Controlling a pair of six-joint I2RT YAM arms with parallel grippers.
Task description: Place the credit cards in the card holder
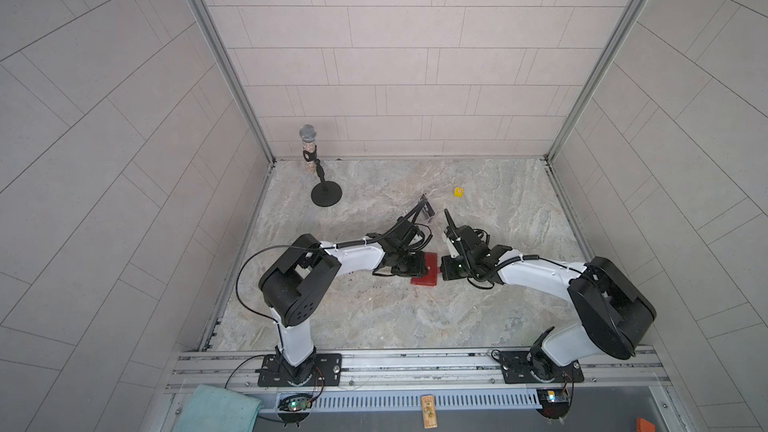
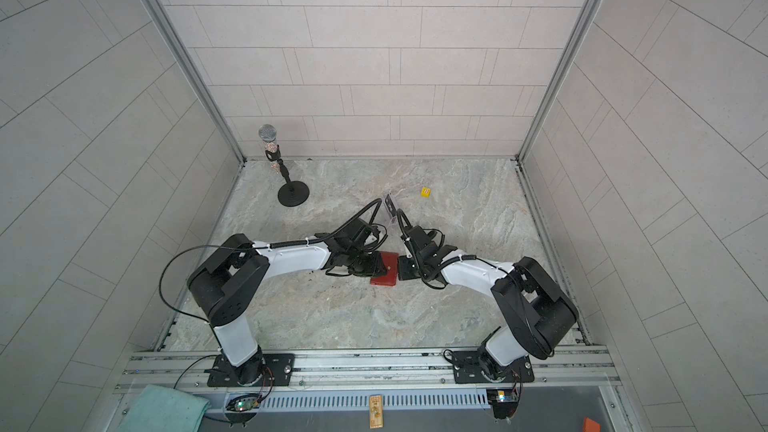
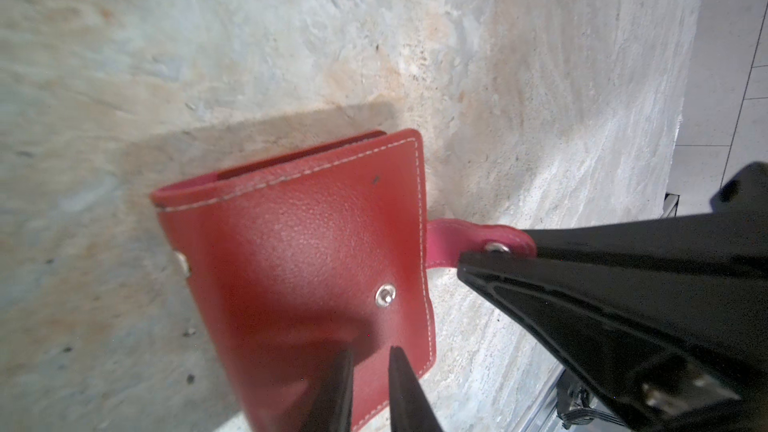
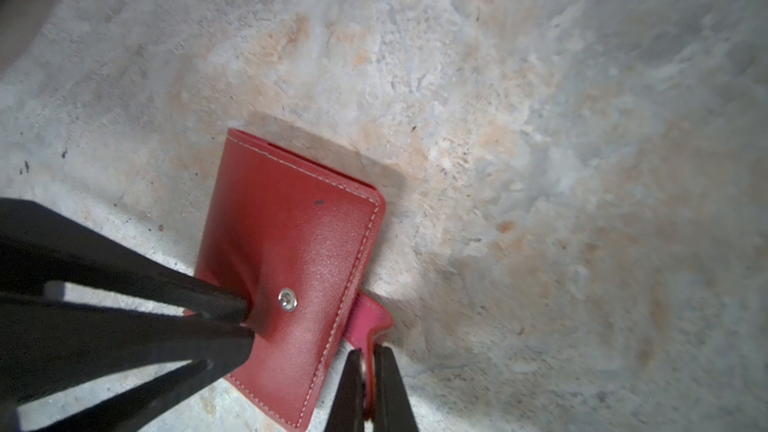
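Card holder (image 1: pixel 428 277) of red stitched leather lies shut on the marble surface (image 1: pixel 374 317). The right end effector (image 4: pixel 368 367) pinches its 3 o'clock edge tab (image 4: pixel 365 320). The left end effector (image 3: pixel 370 363) is narrow on the cover (image 3: pixel 291 251), grip unclear. There is open room toward 6 o'clock.

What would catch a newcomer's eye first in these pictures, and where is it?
The red card holder at the centre of the scene, where both arms meet: the right gripper pinches its snap tab, and the left gripper has its tips on the cover. Next come a glittery microphone on a stand in the far left corner, and a small yellow die towards the back.
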